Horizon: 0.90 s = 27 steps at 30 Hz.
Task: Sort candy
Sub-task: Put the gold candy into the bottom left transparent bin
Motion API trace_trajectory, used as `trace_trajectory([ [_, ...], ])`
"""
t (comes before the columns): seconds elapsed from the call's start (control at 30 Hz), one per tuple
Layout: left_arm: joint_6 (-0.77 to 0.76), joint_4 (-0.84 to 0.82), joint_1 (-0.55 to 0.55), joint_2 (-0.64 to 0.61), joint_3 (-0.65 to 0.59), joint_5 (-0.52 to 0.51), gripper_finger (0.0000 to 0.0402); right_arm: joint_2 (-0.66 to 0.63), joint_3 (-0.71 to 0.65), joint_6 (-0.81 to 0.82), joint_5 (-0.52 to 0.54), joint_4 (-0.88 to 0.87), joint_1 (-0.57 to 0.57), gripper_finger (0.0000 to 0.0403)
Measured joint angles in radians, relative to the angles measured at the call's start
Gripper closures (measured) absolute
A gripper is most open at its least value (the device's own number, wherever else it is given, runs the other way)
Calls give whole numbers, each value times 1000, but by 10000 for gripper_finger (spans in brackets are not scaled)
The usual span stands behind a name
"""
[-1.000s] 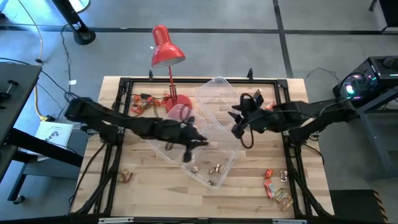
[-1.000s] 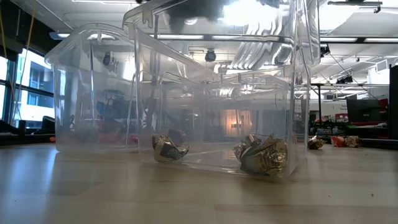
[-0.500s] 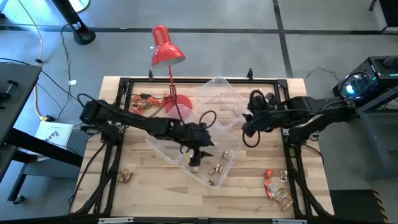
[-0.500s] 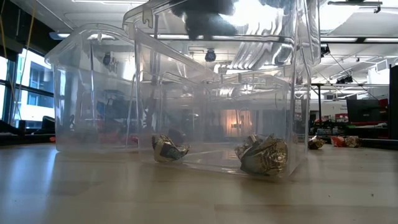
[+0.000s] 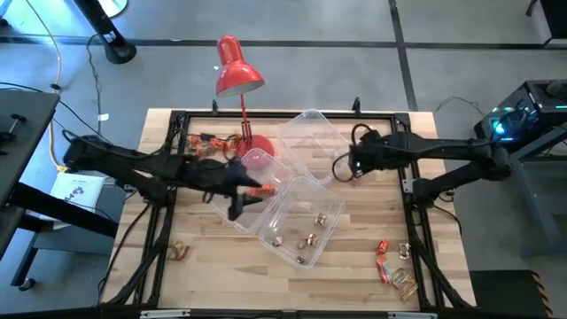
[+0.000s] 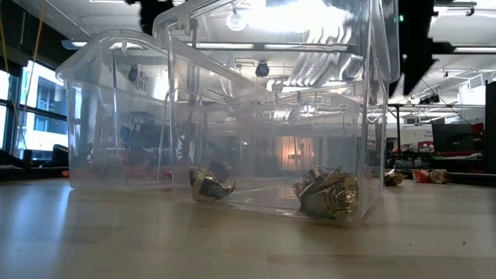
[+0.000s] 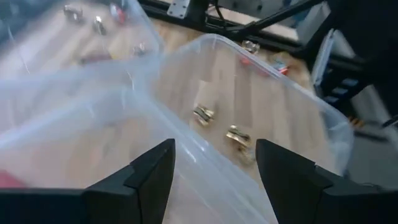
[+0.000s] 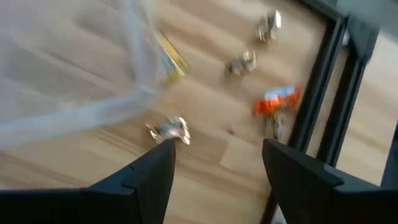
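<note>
From above, three clear tubs sit clustered mid-table: a near tub [image 5: 301, 226], a middle tub [image 5: 252, 190] and a far tub [image 5: 312, 142] beside the red desk lamp [image 5: 237, 75]. The left gripper [image 5: 239, 206] hangs over the middle tub, where a red-orange sweet [image 5: 263, 189] lies just off its tip. The right gripper [image 5: 345, 164] hovers at the far tub's edge. A few gold candies [image 5: 306, 239] lie in the near tub; more loose candy [image 5: 394, 266] lies at the table's near right corner, some at the far left behind the lamp base [image 5: 205, 142], and one piece near the front left [image 5: 180, 251].

At table height, the near tub [image 6: 364, 155] fills the frame, with two crumpled gold sweets [image 6: 325, 194] on its floor. A few wrapped pieces [image 6: 418, 176] rest on the wood [image 6: 232, 248] off to the right.

Through the left wrist camera, the two dark fingers [image 7: 149, 177] stand well apart with nothing between them, above a clear tub wall [image 7: 186, 149]. Gold pieces [image 7: 236, 135] lie in the tub beyond.

Through the right wrist camera, the fingers [image 8: 155, 171] are likewise spread and empty. Below them on bare wood lie a gold sweet [image 8: 168, 129], two more gold ones [image 8: 242, 63] and a red-orange one [image 8: 278, 99] near the black table frame [image 8: 323, 81].
</note>
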Motion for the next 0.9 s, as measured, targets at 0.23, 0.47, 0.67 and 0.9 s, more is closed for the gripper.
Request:
trace_trajectory([
  [0.23, -150, 17, -93, -132, -106, -127, 186, -88, -225, -387, -268, 253, -190, 166],
  [0.47, -180, 24, -166, -146, -106, -233, 186, -65, -418, -687, -338, 469, -270, 167],
  [0.67, -238, 25, -190, -146, -106, -244, 186, -25, -461, -758, -371, 612, -322, 167],
  [0.9, -287, 63, -193, -146, -106, -279, 186, -21, -462, -632, -426, 631, -340, 167],
])
